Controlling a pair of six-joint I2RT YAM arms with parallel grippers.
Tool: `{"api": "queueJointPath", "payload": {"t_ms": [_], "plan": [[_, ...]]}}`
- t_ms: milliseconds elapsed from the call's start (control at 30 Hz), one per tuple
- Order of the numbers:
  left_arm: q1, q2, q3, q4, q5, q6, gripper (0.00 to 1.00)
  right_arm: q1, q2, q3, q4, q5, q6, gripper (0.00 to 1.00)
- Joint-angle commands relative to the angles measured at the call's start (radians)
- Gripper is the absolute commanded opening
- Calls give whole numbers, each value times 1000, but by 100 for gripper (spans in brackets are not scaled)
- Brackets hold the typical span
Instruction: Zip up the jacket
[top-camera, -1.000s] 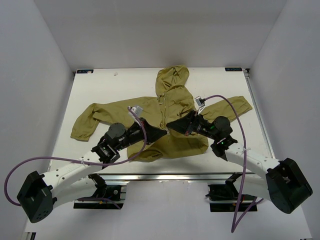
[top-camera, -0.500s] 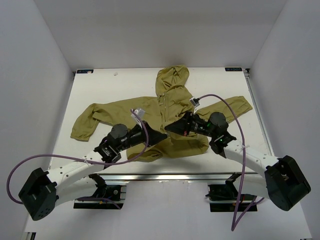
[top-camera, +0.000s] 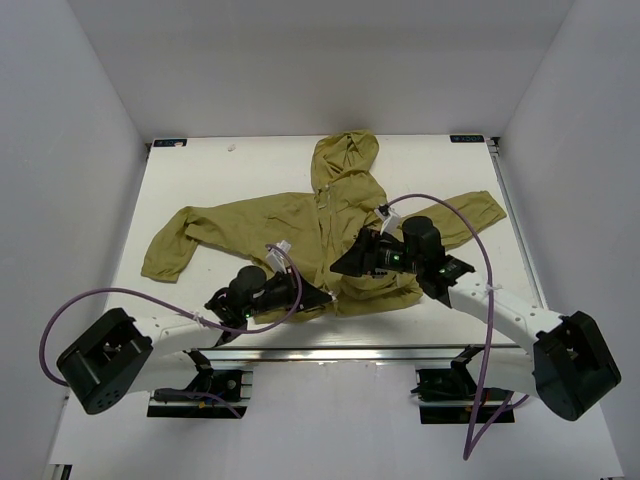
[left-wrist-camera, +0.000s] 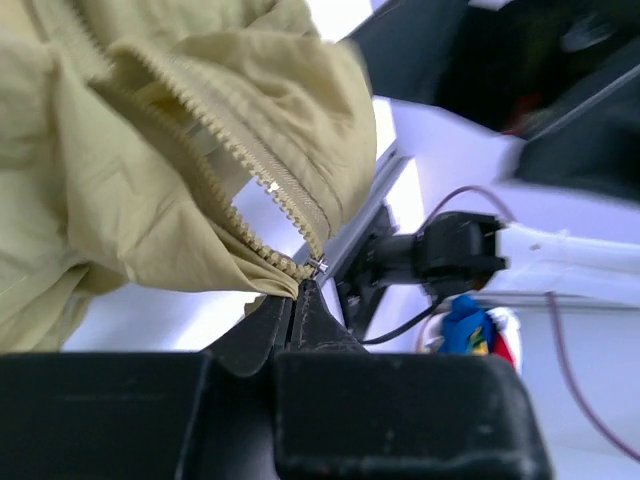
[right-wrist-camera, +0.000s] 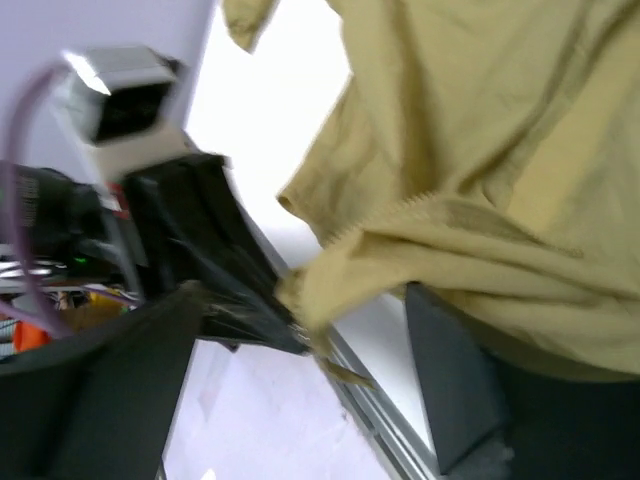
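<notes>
Tension along the zipper (left-wrist-camera: 250, 175) is what this step seems to call for. The two rows of teeth gape apart above their lower end, so the anchor at the bottom should hold firm. The other hand then has to draw the slider straight toward the hood, not sideways, or the thin cloth will likely bunch and jam. A small metal piece (left-wrist-camera: 318, 266) shows at the lower end, but I cannot tell whether it is the slider.

The jacket (top-camera: 330, 215) lies spread on the white surface (top-camera: 230, 180), with its hood toward the far edge, a sleeve out to each side and its hem at the near edge. The left hand (top-camera: 322, 297) is at the hem, fingers pressed narrowly together on the jacket right beside that metal piece, with the corner raised off the surface. The right hand (top-camera: 342, 268) sits just beyond it over the lower front. Its fingers are spread wide and a fold of hem hangs between them, apparently not pinched. The two hands are very near each other.
</notes>
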Motion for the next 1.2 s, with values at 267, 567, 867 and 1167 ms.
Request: {"api": "queueJointPath", "payload": {"t_ms": [267, 567, 867, 1167], "plan": [[-4, -108, -4, 32, -53, -58, 0, 34, -211, -57, -306, 51, -258, 89], [-4, -118, 0, 24, -57, -61, 0, 320, -230, -103, -245, 355, -329, 89], [-6, -116, 5, 23, -63, -59, 0, 370, -151, -108, -98, 354, -336, 62], [-6, -127, 8, 3, -62, -52, 0, 375, -127, -89, -88, 304, -324, 0]]}}
